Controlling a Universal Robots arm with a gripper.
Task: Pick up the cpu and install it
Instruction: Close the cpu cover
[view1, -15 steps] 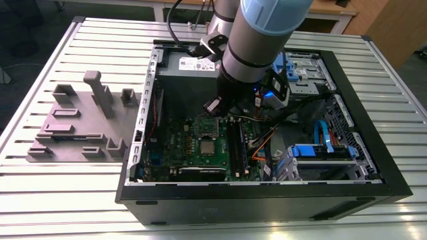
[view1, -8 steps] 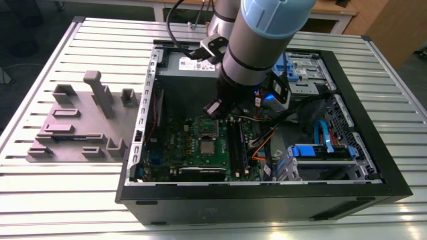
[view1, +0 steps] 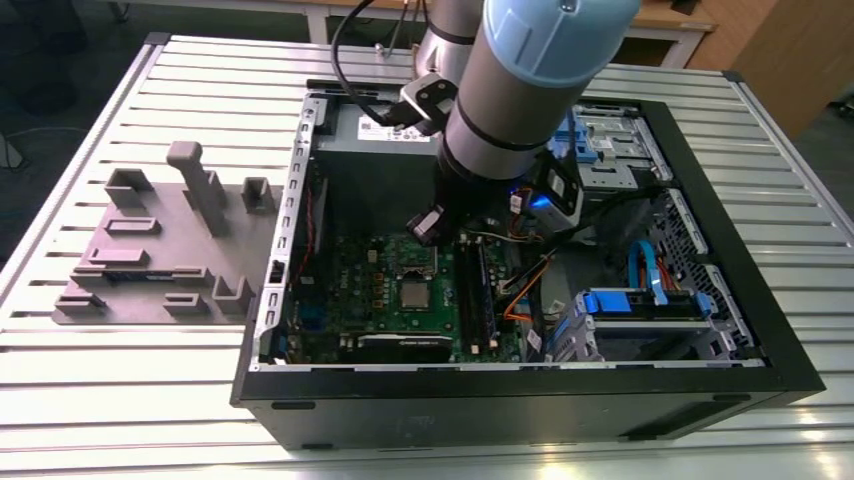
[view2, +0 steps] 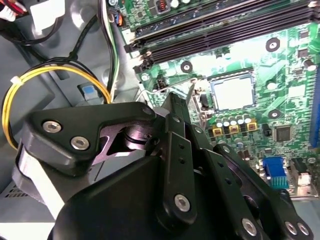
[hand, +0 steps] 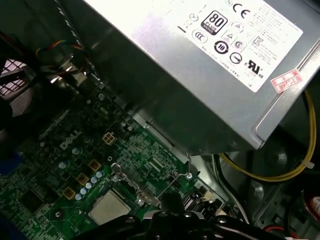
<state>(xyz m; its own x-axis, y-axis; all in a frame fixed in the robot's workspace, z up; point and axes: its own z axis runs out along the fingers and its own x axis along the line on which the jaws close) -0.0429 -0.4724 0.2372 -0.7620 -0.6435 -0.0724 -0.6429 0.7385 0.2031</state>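
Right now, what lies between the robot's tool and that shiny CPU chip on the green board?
In the second wrist view, the tool and CPU are separated by the socket's thin metal lever.

The arm (view1: 521, 90) is reaching down steeply from the far edge of the bench, its pale blue and silver segments angling into the middle of the open case. The gripper (view1: 430, 228) is hanging at the arm's low end, pointing downward. In the second wrist view its black linkages and fingers (view2: 177, 107) are converging to a narrow tip, the jaws drawn together on nothing.
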